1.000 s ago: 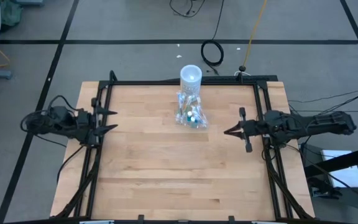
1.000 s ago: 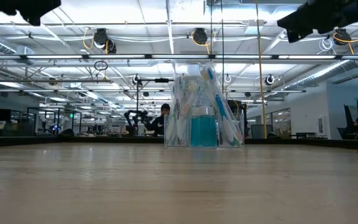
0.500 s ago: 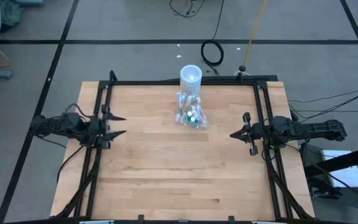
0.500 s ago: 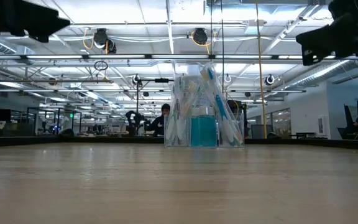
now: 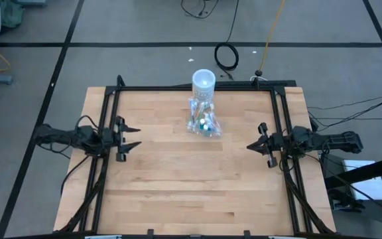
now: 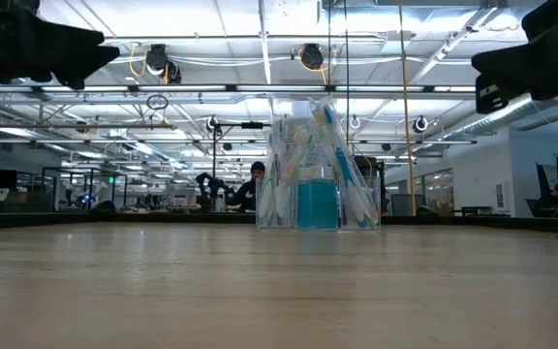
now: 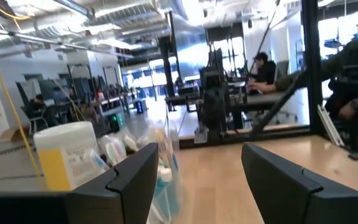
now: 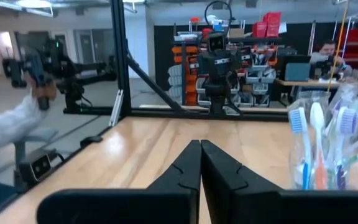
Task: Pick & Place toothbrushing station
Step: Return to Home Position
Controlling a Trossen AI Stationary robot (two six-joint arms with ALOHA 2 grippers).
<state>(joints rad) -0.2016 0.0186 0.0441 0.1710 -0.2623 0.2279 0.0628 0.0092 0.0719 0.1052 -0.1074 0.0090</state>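
Wooden plank tabletop (image 5: pixel 178 192) carries two items, both at the middle of its far edge. Item one: the tall opaque white cylinder (image 5: pixel 203 81), upright, right at that edge. Item two: the small clear plastic container (image 5: pixel 203 122), upright, just on the near side of the cylinder; I cannot tell whether the two touch. The container holds a bundle of slim blue, white and orange toothbrushes (image 8: pixel 316 130), heads up and leaning at various angles. The low view shows a blue-green mass low in its middle.

My left claw (image 5: pixel 135 136) hovers just inside the tabletop's left edge, about halfway along it, pointing inward and well apart from the container. Its fingers are spread wide with nothing between them. My right claw (image 5: pixel 251 145) hovers just inside the right edge, opposite, also pointing inward and well apart from the container. Its fingers (image 8: pixel 182 171) are pressed together, holding nothing.

Beyond the tabletop, the right wrist view shows a person's pale sleeve (image 8: pixel 8 127) off to one side.
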